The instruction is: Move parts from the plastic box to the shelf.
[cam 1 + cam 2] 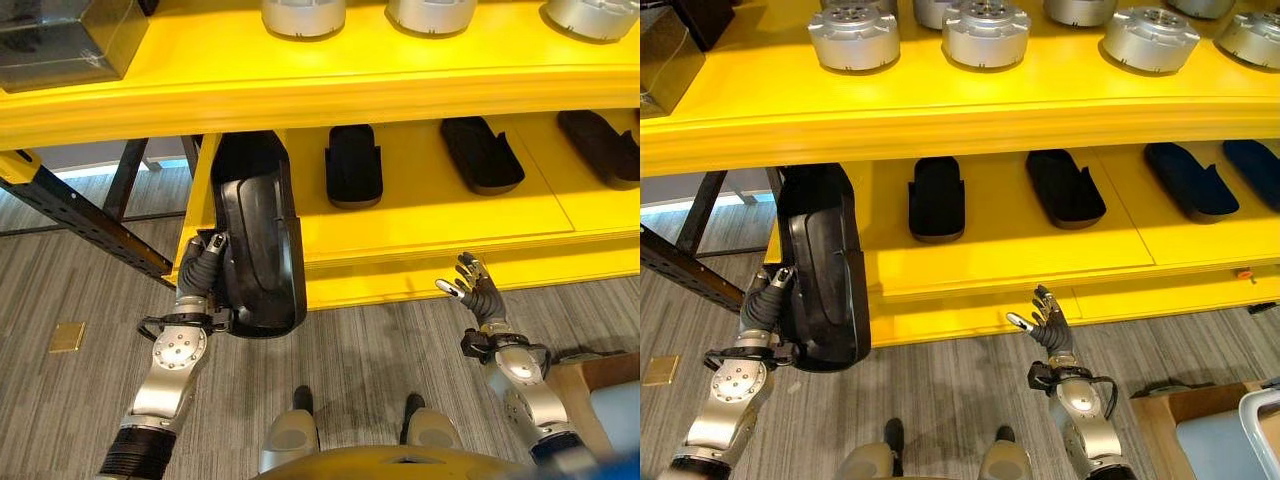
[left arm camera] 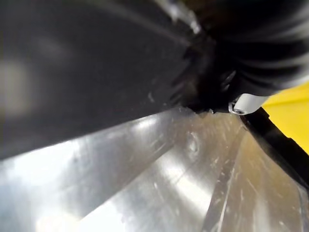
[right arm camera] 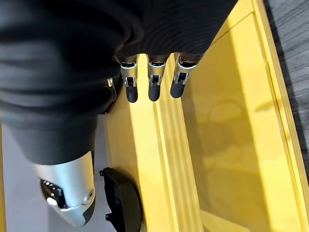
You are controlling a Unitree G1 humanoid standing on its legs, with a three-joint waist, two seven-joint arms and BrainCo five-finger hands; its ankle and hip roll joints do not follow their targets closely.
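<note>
A long black moulded part [image 1: 260, 240] lies lengthwise at the left end of the yellow lower shelf [image 1: 430, 215], its near end hanging past the shelf's front edge. My left hand [image 1: 203, 262] is shut on the part's left rim, fingers curled onto it. In the left wrist view the part's dark surface [image 2: 72, 67] sits right against the hand. My right hand [image 1: 478, 290] floats open in front of the shelf's front edge, fingers [image 3: 153, 82] straight and holding nothing.
Four smaller black parts [image 1: 353, 165] [image 1: 482, 155] [image 1: 600, 145] lie further right on the lower shelf. Silver round parts [image 1: 985, 35] line the upper shelf beside a dark box [image 1: 60, 40]. A black metal strut [image 1: 80, 220] slants at left. A pale box [image 1: 1230, 440] stands at lower right.
</note>
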